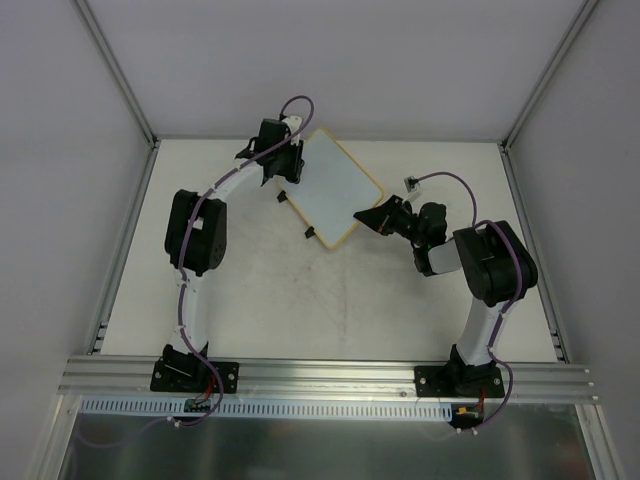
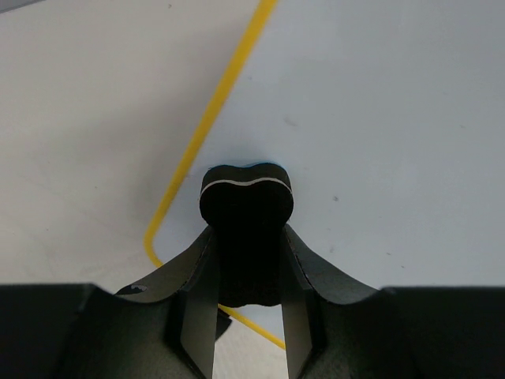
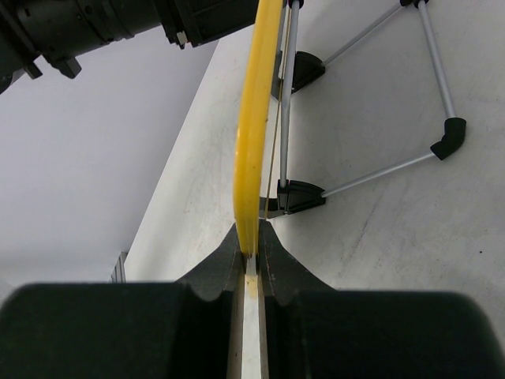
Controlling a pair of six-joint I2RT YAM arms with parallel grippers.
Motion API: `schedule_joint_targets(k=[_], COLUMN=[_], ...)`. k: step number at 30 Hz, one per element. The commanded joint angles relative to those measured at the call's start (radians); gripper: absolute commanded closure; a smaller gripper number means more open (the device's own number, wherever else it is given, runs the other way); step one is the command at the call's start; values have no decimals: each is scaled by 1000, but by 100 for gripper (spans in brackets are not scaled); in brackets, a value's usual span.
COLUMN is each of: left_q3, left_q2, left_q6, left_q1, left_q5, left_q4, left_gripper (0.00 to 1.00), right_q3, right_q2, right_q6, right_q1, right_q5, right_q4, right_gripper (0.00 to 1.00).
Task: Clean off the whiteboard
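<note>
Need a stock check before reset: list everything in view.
White rectangular whiteboard with thin yellow frame: one, white, far middle of the table, between both arms.
Small black eraser block: one, black, against the whiteboard face near a corner.
Small black clips: two, black, on the board's near-left edge.
Thin silver wire rods: several, silver, running from the clips.
Pale table: one, off-white, under everything.
Left arm: one, black and white, jaws shut on the eraser.
Right arm: one, black and white, jaws shut on the board's yellow edge.
</note>
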Motion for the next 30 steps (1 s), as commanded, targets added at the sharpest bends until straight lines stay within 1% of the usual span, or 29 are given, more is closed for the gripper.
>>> schedule_joint_targets(k=[1,2,5,8,10,11,12,16,17,18,20,22,28,30], left_q3=[-105,-152,-223,-275,-326,-378,-401,-499,-542,-561,-608,-627,-686,-729], left_q2=[-53,-74,-103,-123,-145,-168,-180,-215,-226,-231,-244,-252,-286,-317], left_q6=[-15,-18,-30,-53,-62,-68,-70,-96,-110,-113,-107,-105,-136,-148], left_q1=[-129,-138,-166,-183,-195,-213,-224,-275,-284,-312,-347,-385,-424,-438], left_q5=[108,110,122,133,143,146,153,168,176,177,154,144,153,142], left_q4=[49,93,155,155,213,230,261,301,317,336,373,396,405,408], left_gripper=[100,100,100,100,100,100,100,100,100,100,100,100,100,100], right_q3=[30,30,31,31,33,31,33,33,34,34,34,33,33,34], right_q2=[-46,-46,-48,-49,-51,-49,-49,-48,-49,-48,-49,-51,-51,-48], right_q6=[27,27,28,28,28,28,28,30,31,31,31,31,31,31], right_q1=[24,24,24,24,24,24,24,24,24,24,24,24,24,24], right_q5=[-87,-87,-87,-87,-87,-88,-88,-87,-88,-88,-88,-88,-88,-88], right_q4=[194,194,194,196,194,194,194,194,194,196,196,196,194,196], right_gripper=[100,100,100,100,100,100,100,100,100,100,100,100,100,100])
